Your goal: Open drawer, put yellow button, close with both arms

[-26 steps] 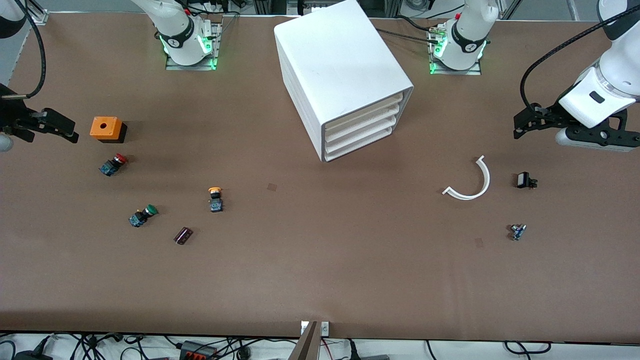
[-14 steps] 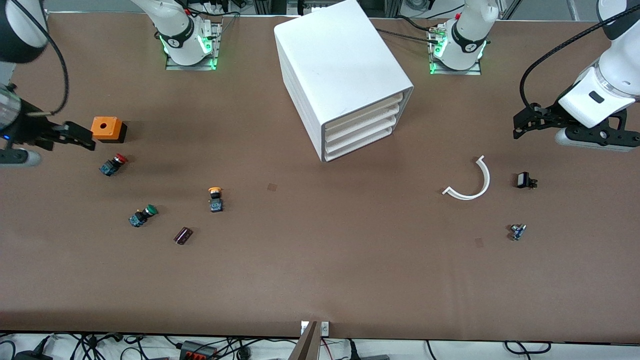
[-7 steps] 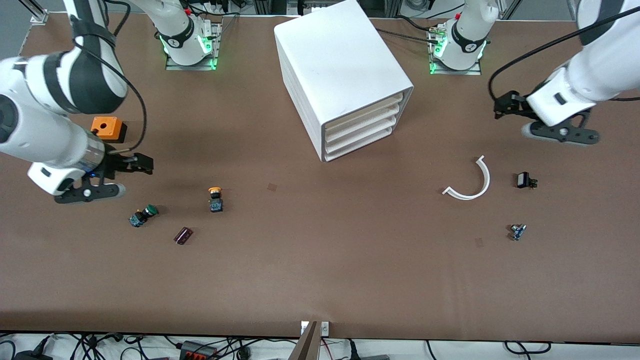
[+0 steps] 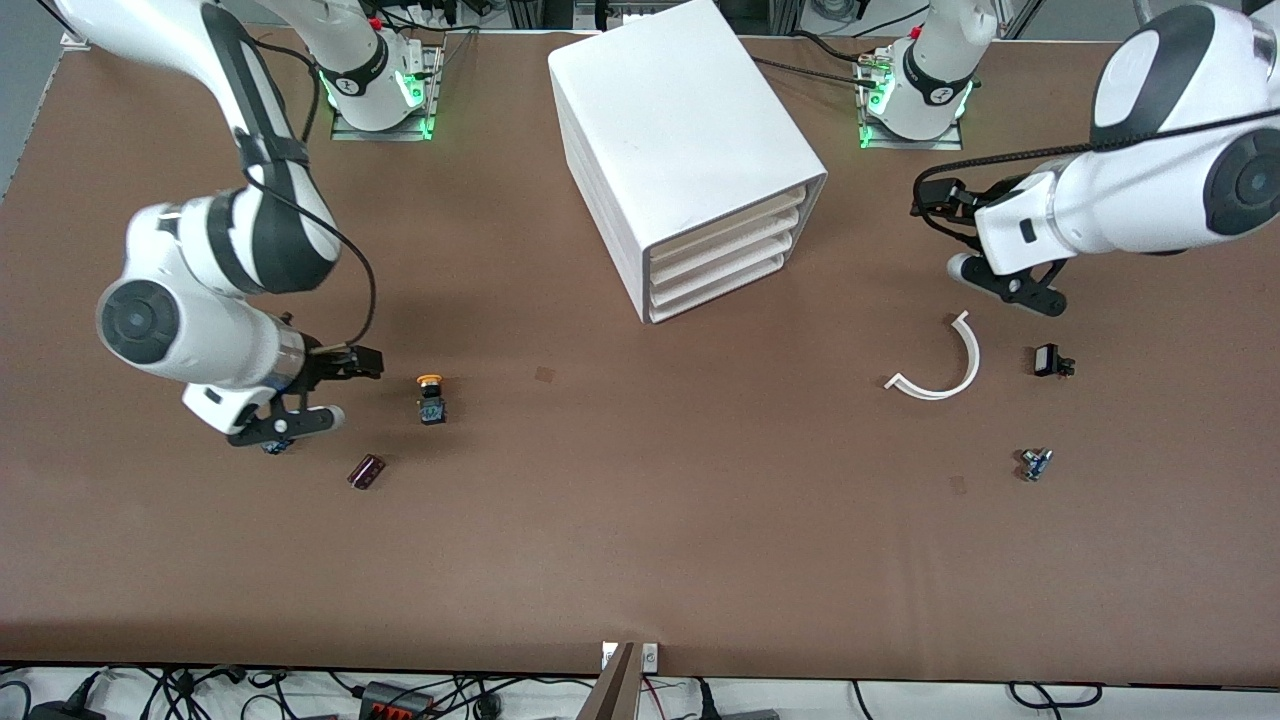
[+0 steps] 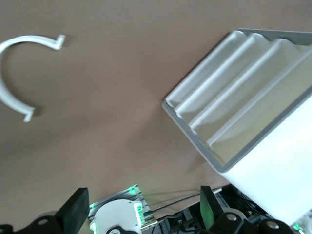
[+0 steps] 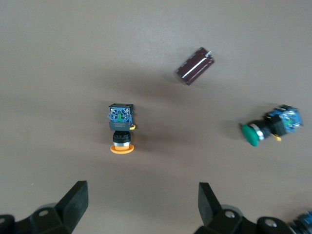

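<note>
- Right gripper (image 4: 362, 362), fingers spread wide and empty, is moving toward the small yellow-capped push button (image 4: 431, 396), still well above the table.
- White plastic four-drawer cabinet (image 4: 690, 150): all drawers shut.
- Left gripper (image 4: 925, 200), fingers apart, faces the drawer fronts.

The yellow button (image 4: 431, 396) lies on its side on the worktop toward the right arm's end, its round yellow-orange cap facing the cabinet (image 4: 680, 150), its black-and-blue body nearer the front camera. The drawer (image 4: 722, 252) and the three others like it are all shut, cream fronts flush.
</note>
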`<state>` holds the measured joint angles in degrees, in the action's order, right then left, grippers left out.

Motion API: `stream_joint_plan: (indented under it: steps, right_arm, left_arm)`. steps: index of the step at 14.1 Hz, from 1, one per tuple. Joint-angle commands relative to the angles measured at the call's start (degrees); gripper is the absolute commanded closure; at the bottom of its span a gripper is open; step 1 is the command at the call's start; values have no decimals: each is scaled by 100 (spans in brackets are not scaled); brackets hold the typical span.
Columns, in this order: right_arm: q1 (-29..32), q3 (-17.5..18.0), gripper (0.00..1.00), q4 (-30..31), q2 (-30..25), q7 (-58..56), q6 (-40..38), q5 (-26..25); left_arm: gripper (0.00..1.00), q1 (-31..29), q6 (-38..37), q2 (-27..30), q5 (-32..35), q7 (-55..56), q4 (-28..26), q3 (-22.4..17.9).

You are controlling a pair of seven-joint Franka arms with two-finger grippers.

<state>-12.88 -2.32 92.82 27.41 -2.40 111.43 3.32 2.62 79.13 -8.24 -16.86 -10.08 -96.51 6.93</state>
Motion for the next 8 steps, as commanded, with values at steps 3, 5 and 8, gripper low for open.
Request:
stream_joint_plan:
  steps: [3,5,8]
  right_arm:
    - [-240,-41,0,-54,589,64,607,37]
    - [-355,-41,0,-62,783,64,669,2]
    - [-434,-41,0,-133,1055,64,810,-7]
  left_arm:
    - [0,-77,277,-669,-1349,-949,-103,10]
    - [0,-182,602,-871,-2230,-1590,-507,10]
    - [0,-191,736,-1362,-3283,-2784,-842,10]
